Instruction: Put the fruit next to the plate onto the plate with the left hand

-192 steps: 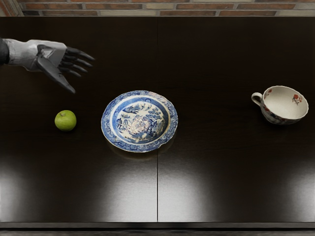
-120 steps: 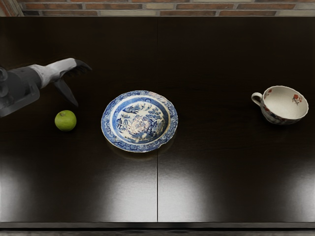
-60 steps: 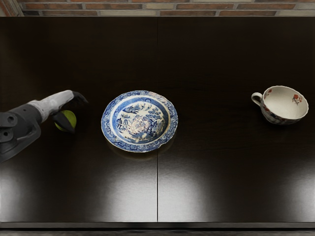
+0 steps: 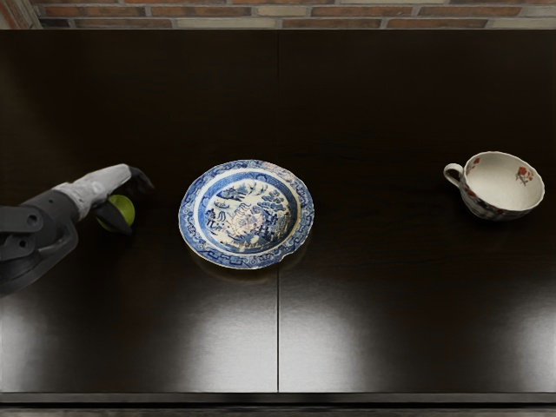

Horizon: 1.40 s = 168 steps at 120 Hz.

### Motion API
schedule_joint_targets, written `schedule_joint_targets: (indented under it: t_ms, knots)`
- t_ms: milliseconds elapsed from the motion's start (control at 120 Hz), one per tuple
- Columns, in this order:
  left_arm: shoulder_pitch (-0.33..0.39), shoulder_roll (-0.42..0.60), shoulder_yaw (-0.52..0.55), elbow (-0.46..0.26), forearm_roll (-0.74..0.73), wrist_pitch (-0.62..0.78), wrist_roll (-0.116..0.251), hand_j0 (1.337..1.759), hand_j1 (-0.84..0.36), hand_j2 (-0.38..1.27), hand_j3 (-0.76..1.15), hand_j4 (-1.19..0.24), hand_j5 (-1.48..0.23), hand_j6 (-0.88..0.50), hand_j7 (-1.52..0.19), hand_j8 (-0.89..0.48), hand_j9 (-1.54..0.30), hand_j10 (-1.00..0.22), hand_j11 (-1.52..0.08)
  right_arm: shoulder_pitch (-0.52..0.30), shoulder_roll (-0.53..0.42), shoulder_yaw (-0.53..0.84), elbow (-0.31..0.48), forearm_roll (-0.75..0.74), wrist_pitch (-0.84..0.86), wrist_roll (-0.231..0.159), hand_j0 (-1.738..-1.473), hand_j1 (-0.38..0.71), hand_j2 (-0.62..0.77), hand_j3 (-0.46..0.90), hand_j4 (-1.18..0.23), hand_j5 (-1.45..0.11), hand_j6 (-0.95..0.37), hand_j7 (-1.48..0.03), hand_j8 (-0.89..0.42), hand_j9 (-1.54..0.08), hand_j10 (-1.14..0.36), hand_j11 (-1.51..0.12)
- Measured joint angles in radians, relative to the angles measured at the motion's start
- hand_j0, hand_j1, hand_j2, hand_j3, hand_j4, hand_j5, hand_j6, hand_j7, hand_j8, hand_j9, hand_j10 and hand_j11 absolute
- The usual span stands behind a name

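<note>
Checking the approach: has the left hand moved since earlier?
Yes. The left hand moved down the picture, from beyond the far rim of the blue-and-white patterned plate to level with its middle, at the small green apple.

The counter (image 4: pixel 391 287) in front of me is a dark, glossy brown surface, with pale patches of light reflected along its near edge. A thin seam (image 4: pixel 278 330) runs straight from the far edge to the near edge through the middle, splitting it into two halves. On the right half, close to the right edge and a little nearer the far edge than the near one, a teacup (image 4: pixel 495 185) sits with its mouth up. It is white inside, patterned outside, with a small red flower (image 4: pixel 524 174) on the inner wall. Its handle (image 4: pixel 453 173) points toward the counter's middle. Beyond the far edge I see a strip of brick wall (image 4: pixel 287 13).
</note>
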<state>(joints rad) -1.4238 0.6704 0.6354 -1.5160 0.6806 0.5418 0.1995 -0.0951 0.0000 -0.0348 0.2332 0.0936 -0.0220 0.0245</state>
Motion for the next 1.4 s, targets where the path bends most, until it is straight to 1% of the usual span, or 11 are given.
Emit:
schedule_joint_targets:
  t_ms: [233,417,500,700,792,1000,1083,1150,1208,1300,1400]
  knots:
    - [0.018,-0.005,0.0,0.009,0.004,0.0,0.0,1.658,-0.15,0.09,0.0,-0.42,-0.55,-0.42,-0.55,-0.42,-0.55,-0.42,-0.55,0.0,0.0,0.0,0.0,0.0,0.0,0.0,-1.658,-0.31,-0.01,0.0,-0.03,-0.04,-0.03,-0.04,-0.03,-0.04,-0.03,-0.04]
    - [0.023,0.004,0.003,0.01,0.005,-0.001,0.0,1.658,-0.23,0.1,0.0,-0.49,-0.63,-0.49,-0.63,-0.47,-0.63,-0.47,-0.63,0.0,0.0,0.0,0.0,0.0,0.0,0.0,-1.658,-0.31,-0.01,0.0,-0.03,-0.04,-0.03,-0.04,-0.03,-0.04,-0.03,-0.04]
    - [0.029,0.008,0.005,0.009,0.01,-0.001,-0.001,1.656,-0.24,0.04,0.0,-0.53,-0.67,-0.53,-0.67,-0.41,-0.68,-0.42,-0.69,0.0,0.0,0.0,0.0,0.0,0.0,0.0,-1.658,-0.31,-0.01,0.0,-0.03,-0.04,-0.03,-0.04,-0.03,-0.04,-0.03,-0.04]
    - [0.019,0.01,0.007,0.005,0.011,-0.002,-0.001,1.653,-0.24,0.05,0.0,-0.59,-0.76,-0.59,-0.76,-0.39,-0.77,-0.41,-0.79,0.0,0.0,0.0,0.0,0.0,0.0,0.0,-1.658,-0.31,-0.01,0.0,-0.03,-0.04,-0.03,-0.04,-0.03,-0.04,-0.03,-0.04]
    - [-0.012,0.011,0.008,0.001,0.009,-0.003,-0.001,1.653,-0.23,0.09,0.0,-0.61,-0.8,-0.61,-0.8,-0.4,-0.8,-0.43,-0.82,0.0,0.0,0.0,0.0,0.0,0.0,0.0,-1.658,-0.31,-0.01,0.0,-0.03,-0.04,-0.03,-0.04,-0.03,-0.04,-0.03,-0.04]
    - [-0.1,-0.021,0.013,-0.008,0.001,-0.019,-0.001,1.651,-0.24,0.13,0.0,-0.65,-0.86,-0.58,-0.86,-0.38,-0.87,-0.41,-0.89,0.0,0.0,0.0,0.0,0.0,0.0,0.0,-1.658,-0.31,-0.01,0.0,-0.03,-0.04,-0.03,-0.04,-0.03,-0.04,-0.03,-0.04]
    - [-0.148,-0.066,0.029,-0.008,-0.01,-0.021,0.0,1.651,-0.25,0.14,0.0,-0.67,-0.87,-0.57,-0.87,-0.36,-0.89,-0.39,-0.9,0.0,0.0,0.0,0.0,0.0,0.0,0.0,-1.658,-0.31,-0.01,0.0,-0.03,-0.04,-0.03,-0.04,-0.03,-0.04,-0.03,-0.04]
    - [-0.18,-0.115,0.043,-0.006,-0.021,-0.023,0.0,1.652,-0.26,0.18,0.0,-0.67,-0.88,-0.56,-0.88,-0.36,-0.89,-0.39,-0.9,0.0,0.0,0.0,0.0,0.0,0.0,0.0,-1.658,-0.31,-0.01,0.0,-0.03,-0.04,-0.03,-0.04,-0.03,-0.04,-0.03,-0.04]
    - [-0.196,-0.152,0.053,-0.005,-0.034,-0.023,0.0,1.653,-0.29,0.26,0.0,-0.67,-0.88,-0.54,-0.89,-0.34,-0.9,-0.37,-0.91,0.0,0.0,0.0,0.0,0.0,0.0,0.0,-1.658,-0.31,-0.01,0.0,-0.03,-0.04,-0.03,-0.04,-0.03,-0.04,-0.03,-0.04]
    - [-0.229,-0.224,0.061,0.0,-0.052,-0.024,0.003,1.653,-0.26,0.18,0.0,-0.67,-0.9,-0.55,-0.9,-0.35,-0.91,-0.38,-0.91,0.0,0.0,0.0,0.0,0.0,0.0,0.0,-1.658,-0.31,-0.01,0.0,-0.03,-0.04,-0.03,-0.04,-0.03,-0.04,-0.03,-0.04]
    - [-0.26,-0.296,0.064,0.004,-0.068,-0.025,0.012,1.653,-0.26,0.21,0.0,-0.67,-0.91,-0.55,-0.91,-0.34,-0.91,-0.38,-0.91,0.0,0.0,0.0,0.0,0.0,0.0,0.0,-1.658,-0.31,-0.01,0.0,-0.03,-0.04,-0.03,-0.04,-0.03,-0.04,-0.03,-0.04]
